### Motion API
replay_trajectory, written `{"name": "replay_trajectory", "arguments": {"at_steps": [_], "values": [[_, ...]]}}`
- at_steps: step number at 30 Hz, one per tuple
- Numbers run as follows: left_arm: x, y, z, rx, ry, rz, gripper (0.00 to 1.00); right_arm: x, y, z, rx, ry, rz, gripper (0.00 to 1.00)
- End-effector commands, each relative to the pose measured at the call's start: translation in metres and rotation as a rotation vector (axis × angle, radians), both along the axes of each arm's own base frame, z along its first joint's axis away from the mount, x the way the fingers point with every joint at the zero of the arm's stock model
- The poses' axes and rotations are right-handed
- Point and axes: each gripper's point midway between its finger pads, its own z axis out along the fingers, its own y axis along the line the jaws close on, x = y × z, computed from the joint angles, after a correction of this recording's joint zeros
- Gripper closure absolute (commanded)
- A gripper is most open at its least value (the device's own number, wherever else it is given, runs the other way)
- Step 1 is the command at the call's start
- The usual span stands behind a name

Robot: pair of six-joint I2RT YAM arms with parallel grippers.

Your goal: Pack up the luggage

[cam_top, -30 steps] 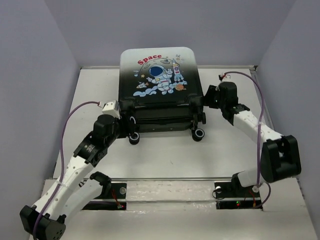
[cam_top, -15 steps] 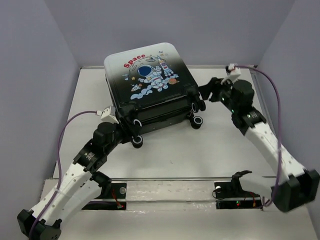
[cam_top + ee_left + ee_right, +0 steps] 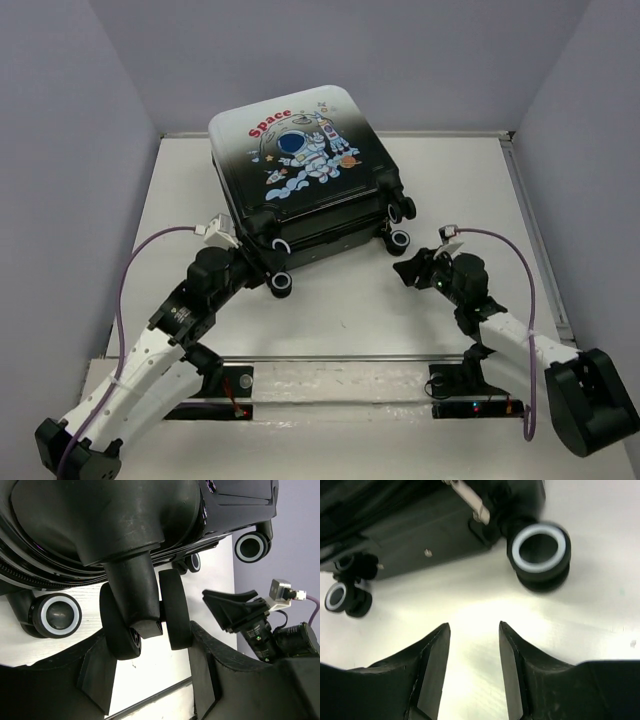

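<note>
The luggage (image 3: 300,170) lies shut on the white table (image 3: 480,200), astronaut print up, turned at an angle with its wheels toward me. My left gripper (image 3: 262,270) is at its front-left caster (image 3: 281,284). In the left wrist view the twin black caster (image 3: 172,607) sits between my fingers (image 3: 202,670), which close on it, so the left gripper (image 3: 150,645) holds it. My right gripper (image 3: 405,270) is open and empty, low over the table just in front of the front-right caster (image 3: 400,240). In the right wrist view that white-ringed wheel (image 3: 540,552) lies beyond the right gripper (image 3: 474,627).
Grey walls enclose the table on the left, back and right. A metal rail (image 3: 340,362) runs along the near edge between the arm bases. Other casters show in the wrist views (image 3: 56,615) (image 3: 337,596).
The luggage has turned counterclockwise, its right side swinging back. My right arm left the suitcase's right side and came down in front of the front-right caster. My left gripper stayed at the front-left caster.
</note>
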Motion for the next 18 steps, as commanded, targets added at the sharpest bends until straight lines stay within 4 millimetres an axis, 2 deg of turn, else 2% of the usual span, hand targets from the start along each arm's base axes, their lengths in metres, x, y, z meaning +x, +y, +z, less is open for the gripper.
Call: {"name": "replay_trajectory", "arguments": {"at_steps": [1, 3, 4, 5, 7, 8, 10, 12, 14, 16, 18], "values": [[-0.014, -0.024, 0.107, -0.214, -0.314, -0.147, 0.94, 0.047, 0.002, 0.086, 0.114, -0.384, -0.076, 0.47], [-0.017, -0.024, 0.115, -0.222, -0.327, -0.153, 0.94, 0.054, 0.004, 0.088, 0.119, -0.406, -0.079, 0.45], [-0.018, -0.024, 0.117, -0.222, -0.333, -0.157, 0.94, 0.055, 0.006, 0.097, 0.136, -0.447, -0.071, 0.44], [-0.019, -0.023, 0.119, -0.224, -0.335, -0.160, 0.94, 0.061, 0.009, 0.091, 0.128, -0.437, -0.062, 0.44], [-0.021, -0.023, 0.127, -0.229, -0.346, -0.163, 0.94, 0.066, 0.011, 0.097, 0.138, -0.471, -0.060, 0.43], [-0.022, -0.022, 0.129, -0.231, -0.349, -0.163, 0.94, 0.070, 0.013, 0.088, 0.124, -0.452, -0.056, 0.43], [-0.025, -0.019, 0.140, -0.240, -0.369, -0.160, 0.94, 0.077, 0.018, 0.093, 0.118, -0.475, -0.037, 0.43], [-0.026, -0.018, 0.146, -0.243, -0.376, -0.162, 0.94, 0.082, 0.022, 0.086, 0.107, -0.469, -0.021, 0.43], [-0.029, -0.019, 0.153, -0.253, -0.384, -0.169, 0.94, 0.085, 0.024, 0.092, 0.122, -0.497, -0.018, 0.43], [-0.030, -0.018, 0.161, -0.260, -0.395, -0.172, 0.94, 0.091, 0.025, 0.086, 0.102, -0.490, -0.020, 0.43], [-0.031, -0.018, 0.167, -0.257, -0.402, -0.174, 0.94, 0.098, 0.026, 0.089, 0.097, -0.508, -0.023, 0.44]]}}
